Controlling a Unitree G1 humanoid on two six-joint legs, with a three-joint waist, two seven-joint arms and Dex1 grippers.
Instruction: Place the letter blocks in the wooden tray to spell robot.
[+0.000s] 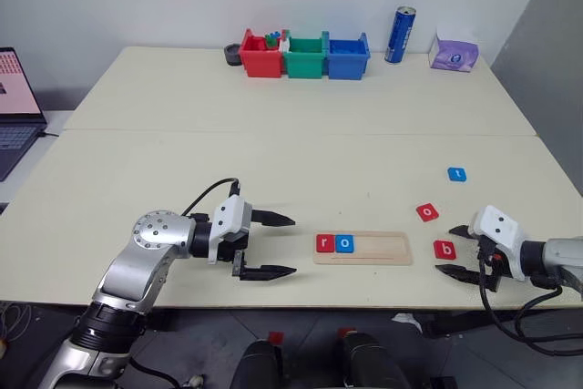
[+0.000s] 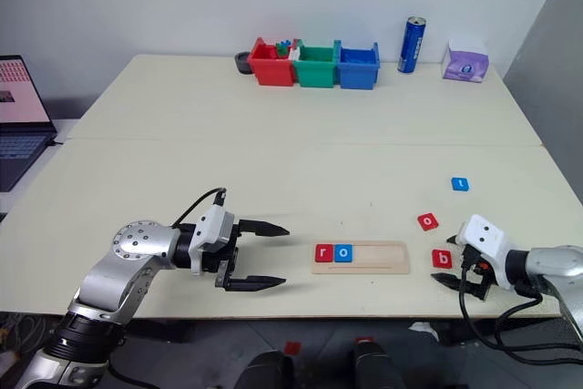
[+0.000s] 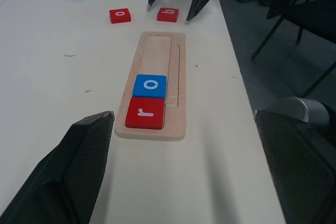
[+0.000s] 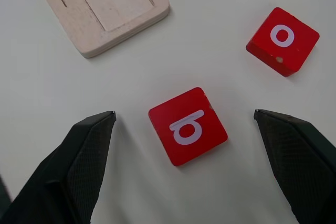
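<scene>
With r and o seated in the wooden tray (image 1: 364, 249), the red b block (image 4: 188, 125) near the bench's front edge is straddled by the open right gripper (image 4: 184, 124); closing is called for next. The left gripper (image 1: 273, 245) is held open.

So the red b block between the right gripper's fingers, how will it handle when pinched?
The red b block looks stiff and flat-sided, so it probably won't roll or tip. It lies low on the table, so the open right gripper may skid it. Probably light, being small.
</scene>
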